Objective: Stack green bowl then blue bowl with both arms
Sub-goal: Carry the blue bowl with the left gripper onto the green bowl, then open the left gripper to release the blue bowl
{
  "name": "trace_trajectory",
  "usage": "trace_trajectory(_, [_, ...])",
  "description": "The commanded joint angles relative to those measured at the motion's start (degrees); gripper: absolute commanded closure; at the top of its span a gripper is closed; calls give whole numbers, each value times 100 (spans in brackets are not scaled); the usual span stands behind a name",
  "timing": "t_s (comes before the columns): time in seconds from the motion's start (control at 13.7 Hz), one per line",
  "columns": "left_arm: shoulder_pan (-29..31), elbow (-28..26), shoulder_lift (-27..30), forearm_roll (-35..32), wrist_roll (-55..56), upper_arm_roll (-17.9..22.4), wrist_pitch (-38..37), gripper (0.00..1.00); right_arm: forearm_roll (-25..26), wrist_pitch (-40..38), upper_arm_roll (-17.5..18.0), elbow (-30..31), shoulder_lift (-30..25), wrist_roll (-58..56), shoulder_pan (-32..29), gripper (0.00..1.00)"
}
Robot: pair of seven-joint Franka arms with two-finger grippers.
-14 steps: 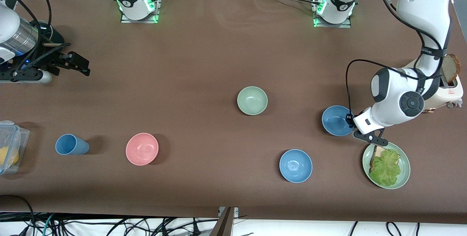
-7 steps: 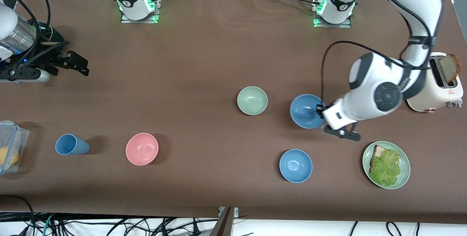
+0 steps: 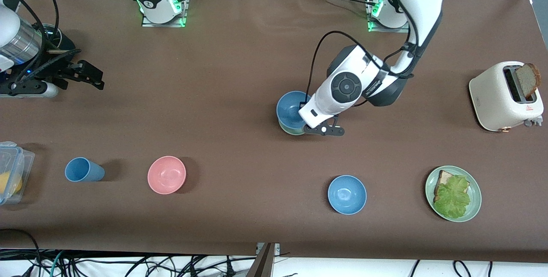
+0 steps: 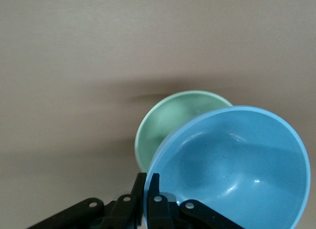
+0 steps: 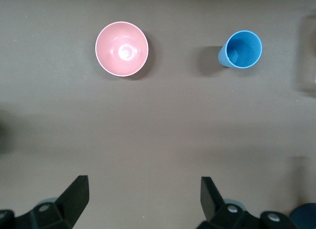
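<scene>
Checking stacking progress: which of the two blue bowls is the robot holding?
The blue bowl pinched at its rim by the left hand, over the green bowl; the other blue bowl sits alone.

1. Green bowl (image 3: 287,130) (image 4: 170,120): small, pale sage, matte; upright on the table, mid-table, mostly covered from above.
2. Blue bowl (image 3: 289,107) (image 4: 237,165): mid-blue, tilted, held by its rim directly over item 1, offset toward twelve o'clock.
</scene>
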State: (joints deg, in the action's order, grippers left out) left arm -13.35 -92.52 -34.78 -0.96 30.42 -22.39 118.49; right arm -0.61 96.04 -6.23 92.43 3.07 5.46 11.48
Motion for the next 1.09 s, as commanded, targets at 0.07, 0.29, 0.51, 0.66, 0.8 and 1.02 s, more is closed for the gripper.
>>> trace_trajectory(0.07, [-54,217,-292,8,34,86,51,100,17,-173,17,-164,53,-89,3,0])
trace_trajectory(0.29, [-124,216,-424,8,43,86,51,100,17,-173,17,-164,53,-89,3,0])
trace_trajectory(0.51, [-54,225,-442,8,236,86,42,0,8,-173,17,-164,53,-89,3,0])
trace_trajectory(0.66, [-45,243,-363,8,289,86,-10,0,8,-173,17,-164,53,-89,3,0])
trace_trajectory(0.8, [121,243,5,8,245,103,-229,0,8,-173,17,-164,53,-89,3,0])
trace_trajectory(1.02, [639,260,778,-9,219,103,-809,0,8,-173,17,-164,53,-89,3,0])
